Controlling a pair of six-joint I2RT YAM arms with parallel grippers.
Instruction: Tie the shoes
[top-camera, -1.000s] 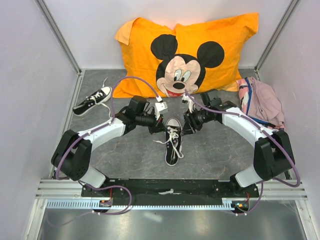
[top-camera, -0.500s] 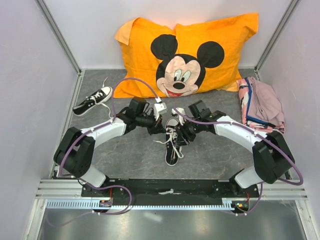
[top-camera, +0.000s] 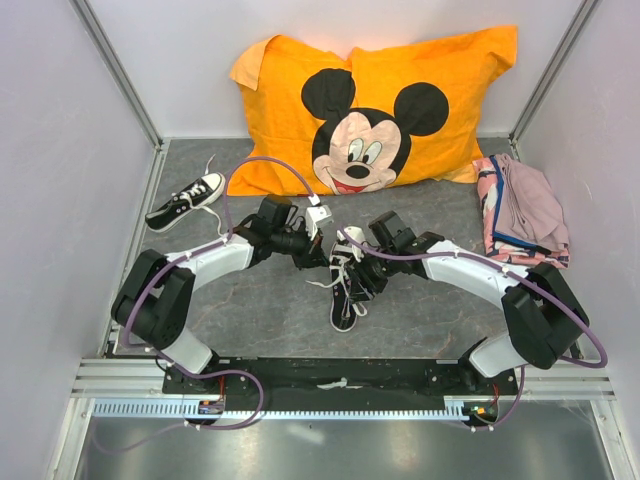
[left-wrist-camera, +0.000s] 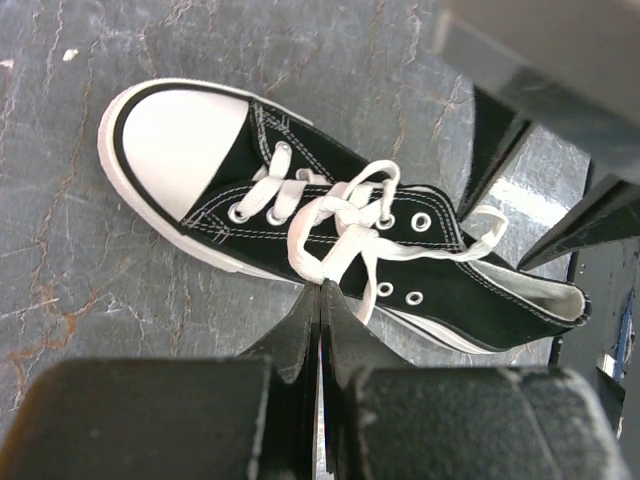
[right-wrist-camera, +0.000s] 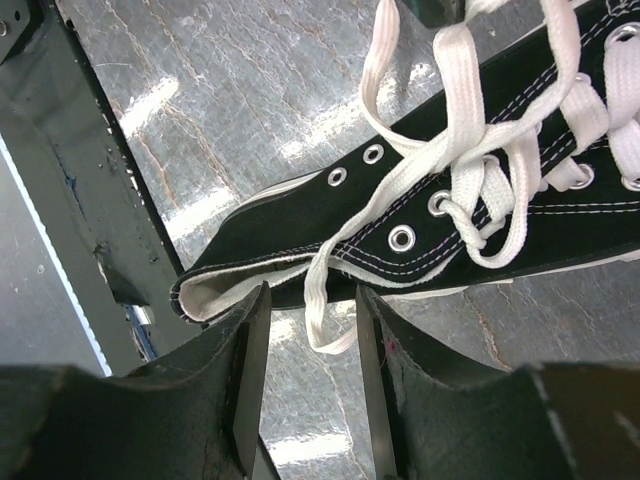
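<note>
One black shoe (top-camera: 343, 310) with white laces lies on the grey floor between my two arms. Its white toe cap fills the left of the left wrist view, on the shoe (left-wrist-camera: 300, 155). My left gripper (top-camera: 322, 258) is shut on a loop of its lace (left-wrist-camera: 312, 262), pinched at the fingertips beside the shoe's side. Over the heel end, my right gripper (right-wrist-camera: 312, 292) stands open, with a loose lace loop (right-wrist-camera: 345, 255) of the shoe (right-wrist-camera: 530, 245) hanging between its fingers, touching neither. A second shoe (top-camera: 185, 200) lies at the far left, untied.
An orange Mickey Mouse pillow (top-camera: 370, 110) leans against the back wall. Folded pink cloth (top-camera: 520, 205) sits at the right wall. White enclosure walls close in on both sides, and a metal rail (top-camera: 340, 385) runs along the near edge.
My right arm has moved lower and toward the near edge, closing slightly. The left gripper has stayed shut on the lace, nearly still.
</note>
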